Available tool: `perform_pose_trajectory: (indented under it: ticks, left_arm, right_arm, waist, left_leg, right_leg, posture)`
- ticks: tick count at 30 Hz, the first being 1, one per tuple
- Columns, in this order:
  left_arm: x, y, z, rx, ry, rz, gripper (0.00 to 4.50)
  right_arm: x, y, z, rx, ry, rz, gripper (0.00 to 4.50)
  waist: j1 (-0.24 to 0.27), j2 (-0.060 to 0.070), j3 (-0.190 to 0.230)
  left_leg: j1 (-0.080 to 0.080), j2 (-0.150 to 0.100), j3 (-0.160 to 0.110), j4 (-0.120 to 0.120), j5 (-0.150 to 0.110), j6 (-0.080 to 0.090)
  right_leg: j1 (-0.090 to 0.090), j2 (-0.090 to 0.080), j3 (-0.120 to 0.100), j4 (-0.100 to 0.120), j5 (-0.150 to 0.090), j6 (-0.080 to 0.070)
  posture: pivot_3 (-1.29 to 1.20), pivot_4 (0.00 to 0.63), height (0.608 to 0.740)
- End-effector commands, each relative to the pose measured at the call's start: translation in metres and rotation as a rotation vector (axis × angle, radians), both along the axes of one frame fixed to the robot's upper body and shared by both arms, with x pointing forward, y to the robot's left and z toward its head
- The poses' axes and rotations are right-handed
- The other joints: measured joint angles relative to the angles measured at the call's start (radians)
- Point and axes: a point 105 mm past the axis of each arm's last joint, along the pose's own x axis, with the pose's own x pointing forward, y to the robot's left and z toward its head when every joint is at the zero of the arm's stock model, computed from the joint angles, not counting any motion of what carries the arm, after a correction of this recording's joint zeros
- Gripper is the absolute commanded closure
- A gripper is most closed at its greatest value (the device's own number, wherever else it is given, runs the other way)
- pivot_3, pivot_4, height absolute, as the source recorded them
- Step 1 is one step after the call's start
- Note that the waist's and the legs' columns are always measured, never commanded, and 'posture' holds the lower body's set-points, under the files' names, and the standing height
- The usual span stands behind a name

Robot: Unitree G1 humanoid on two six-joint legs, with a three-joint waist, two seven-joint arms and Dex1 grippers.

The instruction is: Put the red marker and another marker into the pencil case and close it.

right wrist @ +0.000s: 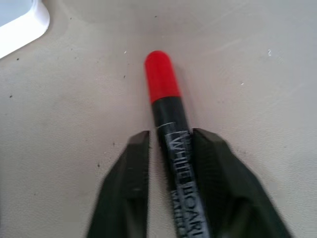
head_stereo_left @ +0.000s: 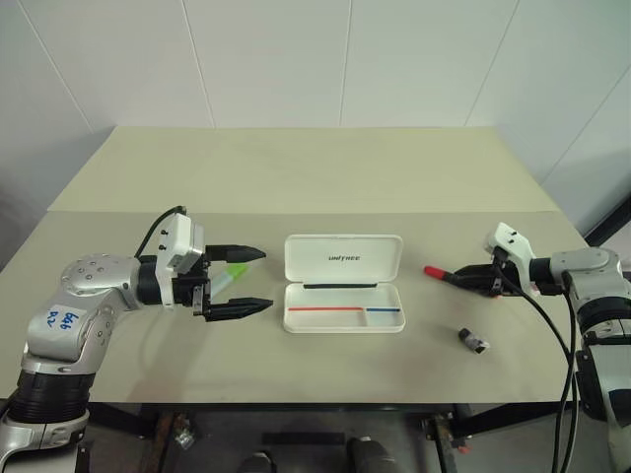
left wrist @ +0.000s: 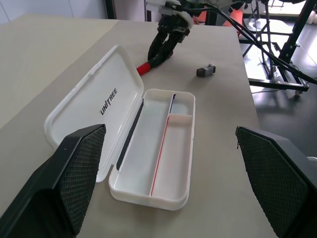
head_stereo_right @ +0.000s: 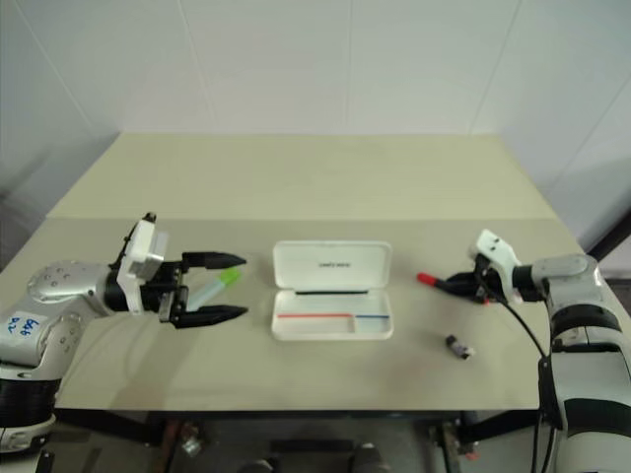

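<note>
The pencil case (head_stereo_left: 343, 258) lies open at mid-table, a white box with its lid laid back and red and blue stripes inside. To its right the red marker (head_stereo_left: 434, 271) rests on the table with its red end toward the case. My right gripper (head_stereo_left: 457, 278) is open around its black barrel, and the fingers (right wrist: 208, 163) flank the printed barrel (right wrist: 173, 144). Left of the case, my left gripper (head_stereo_left: 268, 279) hovers open, pointing at the case. The green marker (head_stereo_left: 234, 269) lies on the table beneath its spread fingers, untouched.
A small dark cylinder (head_stereo_left: 474, 341) lies near the table's front right, just below the right gripper. The beige table (head_stereo_left: 315, 177) stretches back to a white wall, with a seam across its middle.
</note>
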Motion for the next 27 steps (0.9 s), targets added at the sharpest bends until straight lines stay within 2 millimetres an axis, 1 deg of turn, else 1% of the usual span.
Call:
perform_pose_trajectory:
  ticks: [1, 8, 10, 17, 20, 23, 27]
  left_arm:
    - [-0.004, 0.0, 0.012, -0.005, -0.056, -0.013, 0.0]
    - [0.002, -0.002, 0.011, -0.017, -0.065, -0.026, 0.0]
    - [0.004, -0.002, 0.012, -0.02, -0.069, -0.03, 0.0]
    - [0.011, 0.006, 0.01, -0.015, -0.071, -0.031, 0.0]
    - [0.013, 0.013, 0.005, -0.007, -0.068, -0.021, 0.0]
    - [0.013, 0.02, 0.003, -0.009, -0.067, -0.013, 0.0]
    - [0.014, 0.032, -0.002, -0.007, -0.061, 0.014, 0.0]
  right_arm:
    - [0.002, 0.0, -0.002, -0.017, -0.029, -0.005, 3.94]
    - [0.002, -0.002, 0.002, -0.019, -0.069, -0.006, 3.94]
    - [0.002, -0.003, 0.008, -0.019, -0.093, 0.001, 3.94]
    - [-0.002, 0.003, 0.047, -0.014, -0.2, 0.103, 3.94]
    - [-0.009, 0.011, 0.062, -0.02, -0.236, 0.179, 3.94]
    - [-0.021, 0.021, 0.072, -0.014, -0.242, 0.246, 3.94]
    - [-0.052, 0.044, 0.076, -0.021, -0.199, 0.363, 3.94]
  waist:
    - [-0.003, 0.0, 0.0]
    - [-0.005, 0.0, 0.0]
    - [-0.005, 0.0, 0.0]
    - [-0.006, 0.001, 0.001]
    - [-0.005, 0.002, 0.001]
    - [0.002, 0.002, 0.001]
    - [0.006, 0.002, 0.001]
  left_leg:
    - [0.0, 0.0, 0.0, 0.0, 0.0, 0.0]
    - [0.001, 0.0, 0.0, 0.002, 0.001, 0.0]
    - [0.001, 0.0, 0.0, 0.002, 0.001, 0.0]
    - [0.001, 0.0, 0.0, 0.0, 0.001, 0.0]
    - [0.001, 0.0, 0.0, 0.0, 0.001, 0.0]
    - [0.001, 0.0, 0.0, 0.0, 0.0, -0.001]
    - [0.0, 0.0, -0.001, 0.0, 0.0, -0.001]
  right_leg:
    - [0.0, 0.0, 0.0, 0.0, 0.0, 0.0]
    - [0.002, 0.0, 0.001, 0.0, 0.0, -0.001]
    - [0.002, 0.0, 0.001, 0.0, 0.0, -0.001]
    - [0.001, 0.0, 0.001, 0.001, 0.0, 0.001]
    - [0.0, 0.0, 0.001, 0.002, 0.0, 0.001]
    - [0.0, 0.0, 0.001, 0.002, 0.0, 0.001]
    - [0.0, 0.0, 0.0, 0.002, 0.0, 0.001]
  posture:
    - [0.0, 0.15, 0.74]
    - [0.0, 0.15, 0.74]
    - [0.0, 0.15, 0.74]
    - [0.0, 0.15, 0.74]
    - [0.0, 0.15, 0.74]
    - [0.0, 0.15, 0.74]
    - [0.0, 0.15, 0.74]
